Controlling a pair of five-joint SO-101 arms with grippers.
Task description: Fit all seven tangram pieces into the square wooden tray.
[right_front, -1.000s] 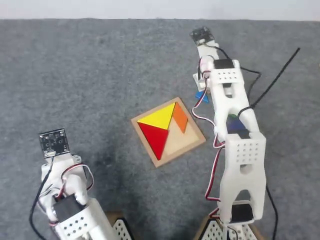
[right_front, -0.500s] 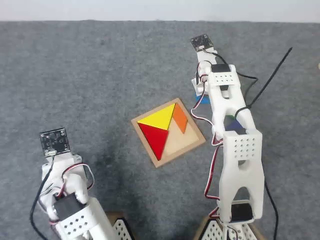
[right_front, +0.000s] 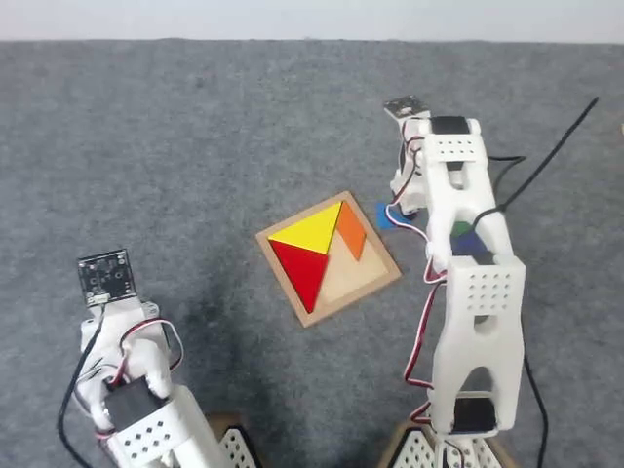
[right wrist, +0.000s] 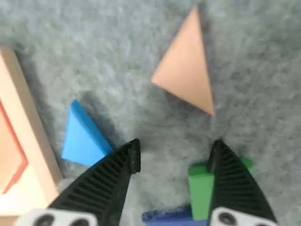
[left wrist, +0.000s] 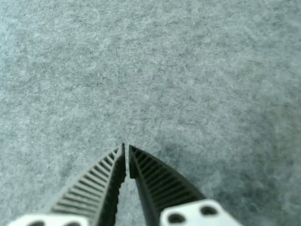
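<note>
Grey carpet (right_front: pixel 146 146) carries a square wooden tray (right_front: pixel 353 280) at centre, turned diamond-wise, holding a yellow triangle (right_front: pixel 310 230), a red triangle (right_front: pixel 304 268) and an orange piece (right_front: pixel 351 230); a blue triangle (right wrist: pixel 82 136) lies at its 2 o'clock by the right gripper (right wrist: pixel 174 150), spread wide and empty, while the left gripper (left wrist: pixel 126 151) at 8 o'clock is pinched closed, empty.

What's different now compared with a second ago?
The right gripper drew back toward its base, jaws open and empty, and the blue triangle now shows beside the tray. The left arm, the tray and its yellow, red and orange pieces stayed put.
</note>
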